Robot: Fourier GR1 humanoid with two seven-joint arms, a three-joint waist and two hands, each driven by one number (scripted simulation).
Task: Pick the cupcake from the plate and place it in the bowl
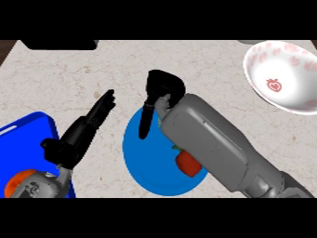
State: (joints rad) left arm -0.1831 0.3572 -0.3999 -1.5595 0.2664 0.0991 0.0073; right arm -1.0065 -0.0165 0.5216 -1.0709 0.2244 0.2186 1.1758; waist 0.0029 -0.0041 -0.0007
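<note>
The robot's right hand [162,90] hangs above the far rim of the round blue plate [143,162], fingers curled downward; whether they hold anything I cannot tell. No cupcake shows: only a red lump [188,163] peeks from under the grey forearm, well behind the fingers. The white bowl with red hearts [287,79], off to the fingers' right, holds nothing, so the carry and the placing are left. The left hand [85,128] rests with straight fingers, beside a blue tray [13,139].
</note>
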